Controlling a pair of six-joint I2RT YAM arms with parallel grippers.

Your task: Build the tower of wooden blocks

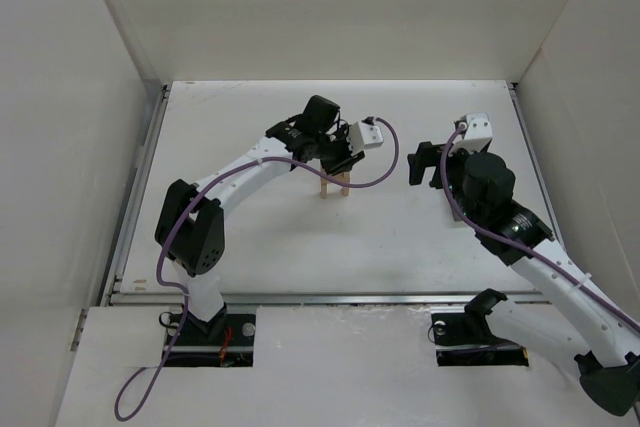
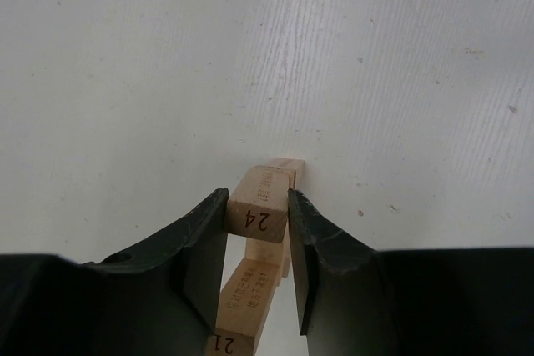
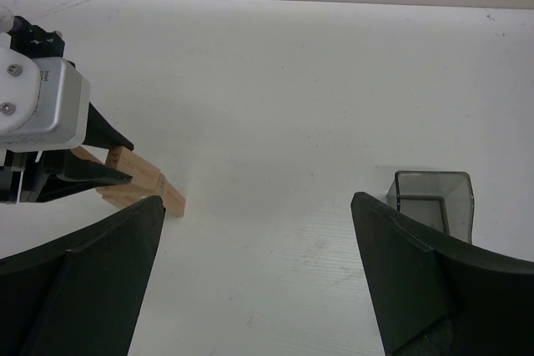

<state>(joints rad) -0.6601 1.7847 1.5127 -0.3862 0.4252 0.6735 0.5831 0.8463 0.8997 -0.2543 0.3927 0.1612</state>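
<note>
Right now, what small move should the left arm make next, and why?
Probably ease the block down onto the planks beneath. The left gripper is shut on the block, right above those planks, and I cannot tell whether it rests on them yet. The right gripper hangs open, apart.

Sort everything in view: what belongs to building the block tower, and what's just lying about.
Belongs to the job:
wood block tower, partly stacked
plank marked 24, clamped in the left gripper above the other planks
right gripper, open and empty

Just lying about:
grey translucent bin, standing apart from the planks
</note>
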